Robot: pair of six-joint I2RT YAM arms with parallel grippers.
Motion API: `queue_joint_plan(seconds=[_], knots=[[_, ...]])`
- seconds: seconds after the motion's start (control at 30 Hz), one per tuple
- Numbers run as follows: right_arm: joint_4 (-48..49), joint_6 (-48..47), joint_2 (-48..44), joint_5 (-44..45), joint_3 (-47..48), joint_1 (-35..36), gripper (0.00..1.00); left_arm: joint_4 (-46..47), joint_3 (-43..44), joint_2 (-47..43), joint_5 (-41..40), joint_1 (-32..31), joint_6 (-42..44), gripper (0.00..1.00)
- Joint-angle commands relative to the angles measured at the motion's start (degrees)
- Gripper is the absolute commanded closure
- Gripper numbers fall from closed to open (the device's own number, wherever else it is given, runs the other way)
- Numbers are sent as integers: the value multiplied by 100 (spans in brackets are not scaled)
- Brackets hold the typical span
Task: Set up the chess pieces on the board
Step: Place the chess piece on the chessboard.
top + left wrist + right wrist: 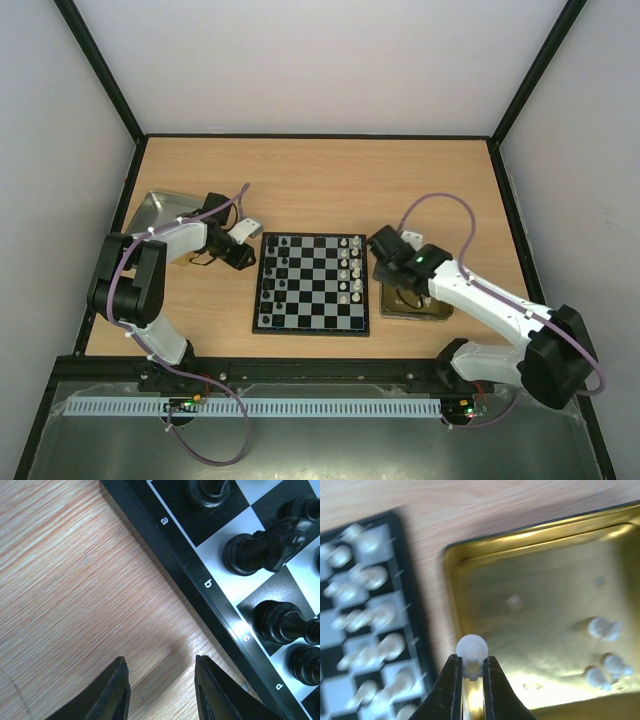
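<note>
The board [312, 283] lies mid-table, with black pieces [276, 262] along its left side and white pieces [350, 265] along its right side. My right gripper [471, 661] is shut on a white chess piece [471, 651] and holds it above the left part of the gold tray [540, 575], where three more white pieces [603, 628] lie. My left gripper [161, 665] is open and empty over bare wood beside the board's left rim [200, 585], near black pieces [265, 547] on files a to d.
A plain silver tray [160, 210] sits at the far left behind the left arm. The gold tray [415, 305] lies right of the board under the right arm. Black frame walls bound the table.
</note>
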Motion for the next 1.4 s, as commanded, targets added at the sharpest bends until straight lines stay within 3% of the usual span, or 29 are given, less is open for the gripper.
queue_joint_plan(seconds=[0.0,0.23,0.47,1.37], knots=[[-898,773,-62,639,325,1104,98,-317,-126,207,-274,15,-23,62],[-936,1569,301,768,266,2674,98,-317,-155,178,-305,15,-27,62],[-431,2148,637,420,-124,3453,98,-314,-153,140,-297,15,-31,62],[-62,2189,873,10,-302,3664,97,-309,-128,149,-288,-18,-40,62]])
